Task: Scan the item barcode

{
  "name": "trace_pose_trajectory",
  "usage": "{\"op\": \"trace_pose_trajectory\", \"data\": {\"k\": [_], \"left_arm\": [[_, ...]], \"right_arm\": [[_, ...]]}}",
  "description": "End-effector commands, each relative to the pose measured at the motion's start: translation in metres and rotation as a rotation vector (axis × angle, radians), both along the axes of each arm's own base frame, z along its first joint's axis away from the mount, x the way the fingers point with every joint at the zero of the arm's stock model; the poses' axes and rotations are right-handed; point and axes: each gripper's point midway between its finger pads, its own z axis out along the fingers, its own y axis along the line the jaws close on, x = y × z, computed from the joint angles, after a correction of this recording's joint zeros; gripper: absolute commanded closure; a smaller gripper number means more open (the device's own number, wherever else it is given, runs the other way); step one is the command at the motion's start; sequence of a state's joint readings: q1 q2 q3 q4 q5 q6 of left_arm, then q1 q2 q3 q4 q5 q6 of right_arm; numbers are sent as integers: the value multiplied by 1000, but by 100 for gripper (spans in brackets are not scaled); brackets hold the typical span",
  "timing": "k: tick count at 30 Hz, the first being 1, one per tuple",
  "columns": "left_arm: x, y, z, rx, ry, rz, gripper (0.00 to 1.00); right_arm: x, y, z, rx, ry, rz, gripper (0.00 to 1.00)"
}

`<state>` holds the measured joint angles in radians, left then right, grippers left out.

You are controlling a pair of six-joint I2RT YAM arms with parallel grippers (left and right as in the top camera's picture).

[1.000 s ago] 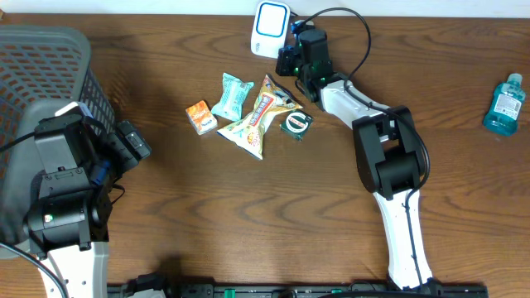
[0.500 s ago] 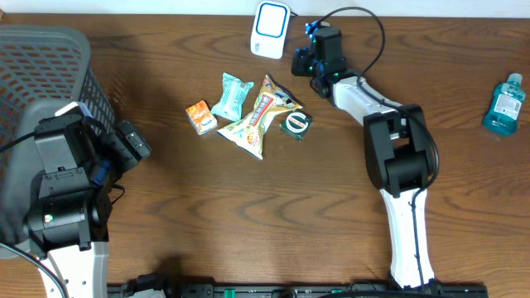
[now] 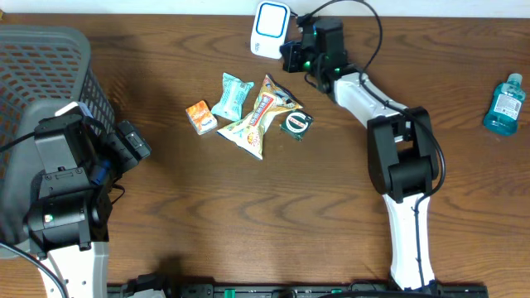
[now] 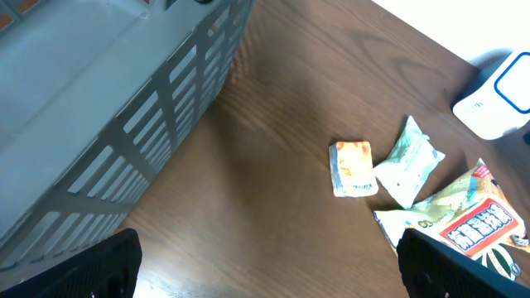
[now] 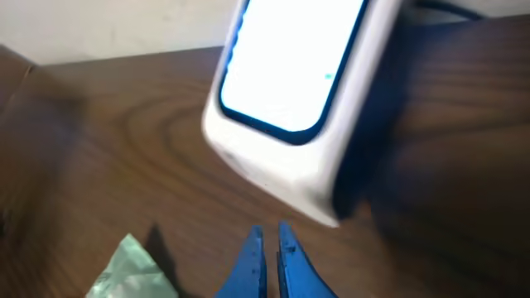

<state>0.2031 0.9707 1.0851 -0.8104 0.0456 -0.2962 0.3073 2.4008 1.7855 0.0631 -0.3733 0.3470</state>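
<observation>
The white scanner (image 3: 270,29) with a blue-framed window stands at the table's far edge; it also fills the right wrist view (image 5: 298,91). My right gripper (image 3: 287,56) is just to its right, blue fingers (image 5: 251,257) shut with nothing between them, tips (image 5: 270,228) close below the scanner. Several items lie left of it: an orange packet (image 3: 200,117), a teal packet (image 3: 232,96), a yellow snack bag (image 3: 258,117) and a small round green-black item (image 3: 295,123). My left gripper (image 3: 137,142) stands open over bare wood (image 4: 269,277), well left of the items.
A grey mesh basket (image 3: 50,74) fills the left side, and its wall (image 4: 124,124) lies close to the left gripper. A blue bottle (image 3: 503,103) stands at the far right edge. The right arm's own black cable loops along the arm.
The right gripper swung a little to the right, then back left toward the scanner. The items and the left arm have not moved.
</observation>
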Motion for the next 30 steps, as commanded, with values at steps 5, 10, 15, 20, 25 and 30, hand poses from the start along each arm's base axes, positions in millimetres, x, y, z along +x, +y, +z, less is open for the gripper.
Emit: {"op": "trace_pose_trajectory", "data": {"k": [5, 10, 15, 20, 25, 30], "left_arm": [[0, 4, 2, 3, -2, 21, 2], [0, 4, 2, 3, -2, 21, 2], [0, 4, 2, 3, -2, 21, 2], [0, 4, 2, 3, -2, 21, 2], [0, 4, 2, 3, -2, 21, 2], [0, 4, 2, 3, -2, 21, 2]], "right_arm": [[0, 9, 14, -37, -49, -19, 99], [0, 11, 10, -46, -52, -29, 99], [3, 13, -10, -47, -48, -28, 99], [5, 9, -17, -58, -44, -44, 99], [7, 6, -18, -68, -47, -61, 99], [8, 5, -18, -74, -49, -71, 99]]}}
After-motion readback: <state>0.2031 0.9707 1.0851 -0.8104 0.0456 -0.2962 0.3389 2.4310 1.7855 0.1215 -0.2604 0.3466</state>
